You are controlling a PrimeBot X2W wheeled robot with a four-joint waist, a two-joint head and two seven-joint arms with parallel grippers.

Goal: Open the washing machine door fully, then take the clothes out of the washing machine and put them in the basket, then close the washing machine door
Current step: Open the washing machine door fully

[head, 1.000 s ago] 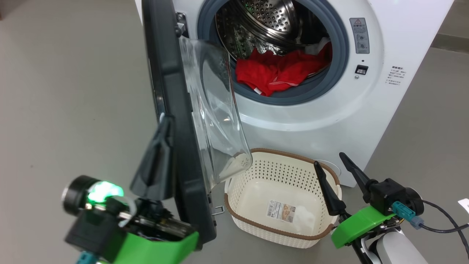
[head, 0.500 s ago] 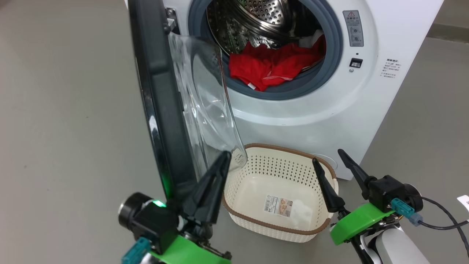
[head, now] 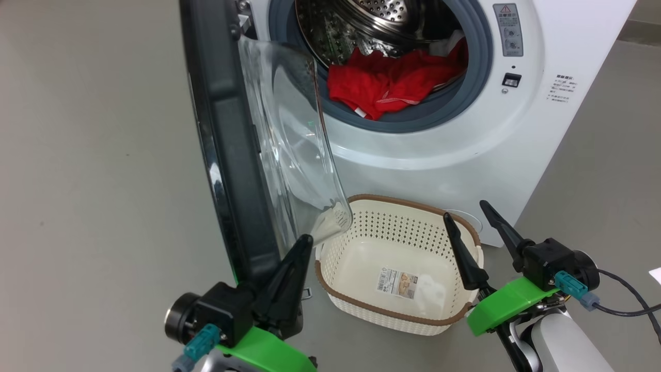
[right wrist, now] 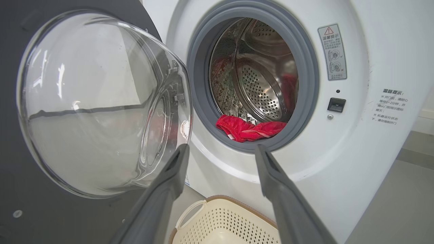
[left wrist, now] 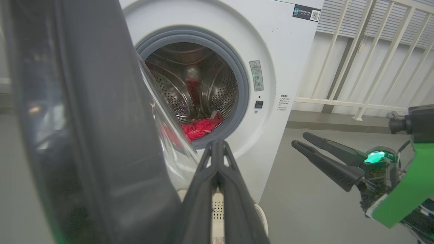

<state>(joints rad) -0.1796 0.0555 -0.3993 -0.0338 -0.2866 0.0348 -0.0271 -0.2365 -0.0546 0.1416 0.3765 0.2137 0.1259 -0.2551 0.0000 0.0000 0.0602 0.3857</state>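
Pressed tight together, the two long dark fingers (head: pixel 286 281) of our left gripper (head: pixel 305 244) hold nothing between them; they rise just beside the lower edge of the large round washing machine door (head: pixel 227 155), on the side of its bulging clear glass window (head: pixel 294 155). Whether they touch the glossy black rim we cannot tell. Our right gripper (head: pixel 463 209) has its fingers (head: pixel 457 248) spread wide and bare — it hangs by the right end of the small cream-white perforated plastic basket (head: pixel 392 232), one finger crossing the brown woven-look rim in our head view.

The door stands open, swung out from the big white front-loading washing machine (head: pixel 465 155) so that we see it nearly edge-on from the head. To its right the grey rubber ring (head: pixel 423 116) and the perforated steel drum (head: pixel 372 20) are in plain sight. The clothes (head: pixel 387 82) — soft bright red garments with white trim — lie heaped at the bottom of the drum's mouth, a fold spilling over the ring; a bit of white fabric (head: pixel 448 42) shows behind them at the right.

The basket sits on the grey floor (head: pixel 103 155) just in front of the machine, below the door opening, with a printed sticker (head: pixel 402 283) on its bottom.
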